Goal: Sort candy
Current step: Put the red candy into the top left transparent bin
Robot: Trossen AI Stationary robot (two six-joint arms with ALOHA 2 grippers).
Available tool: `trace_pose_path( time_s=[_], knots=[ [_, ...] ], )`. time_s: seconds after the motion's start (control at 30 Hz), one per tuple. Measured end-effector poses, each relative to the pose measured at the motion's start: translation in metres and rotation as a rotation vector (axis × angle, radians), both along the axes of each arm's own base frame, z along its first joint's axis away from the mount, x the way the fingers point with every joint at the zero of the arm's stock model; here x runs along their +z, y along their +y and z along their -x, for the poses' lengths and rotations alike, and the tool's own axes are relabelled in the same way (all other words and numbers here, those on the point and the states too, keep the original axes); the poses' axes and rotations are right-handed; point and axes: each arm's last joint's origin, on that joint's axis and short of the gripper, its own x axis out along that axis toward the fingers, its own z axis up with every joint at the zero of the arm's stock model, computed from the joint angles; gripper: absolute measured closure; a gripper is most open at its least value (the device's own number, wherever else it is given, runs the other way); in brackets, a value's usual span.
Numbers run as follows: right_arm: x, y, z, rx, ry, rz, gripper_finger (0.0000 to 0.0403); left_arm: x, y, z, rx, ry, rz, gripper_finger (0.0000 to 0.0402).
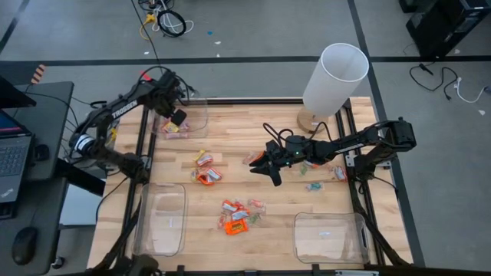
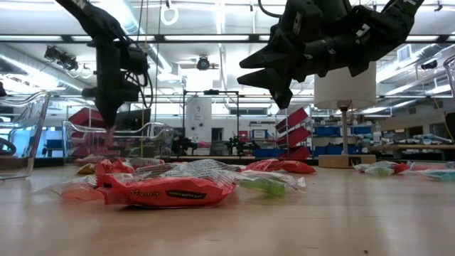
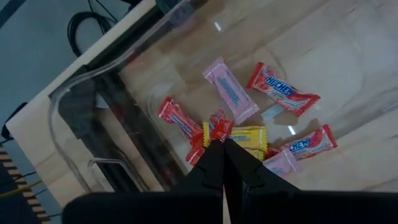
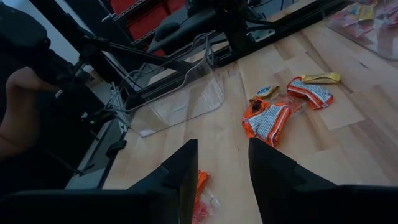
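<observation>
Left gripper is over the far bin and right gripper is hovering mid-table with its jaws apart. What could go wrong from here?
1. The left gripper is shut on a red candy above the far-left bin; the wrapper could cling on release.
2. The right gripper hangs open over loose candy; the orange pile is overlapped, so a pick may drag several.
3. The white cylinder stands close beside the right arm; a swing could knock it.

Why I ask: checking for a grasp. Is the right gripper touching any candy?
Apart. The low view shows the right gripper open and well above the candy on the table, with background visible between them.
</observation>
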Motion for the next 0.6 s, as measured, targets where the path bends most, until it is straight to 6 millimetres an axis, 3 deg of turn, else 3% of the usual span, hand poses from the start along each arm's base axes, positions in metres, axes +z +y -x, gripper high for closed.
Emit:
trace_pose_path(
  time_s=[0.6],
  knots=[
    [0.000,0.000,0.000,-0.006,0.001,0.002,0.0275,-0.023,0.019,-0.004,0.012,0.075,0.014,0.0401]
  ],
)
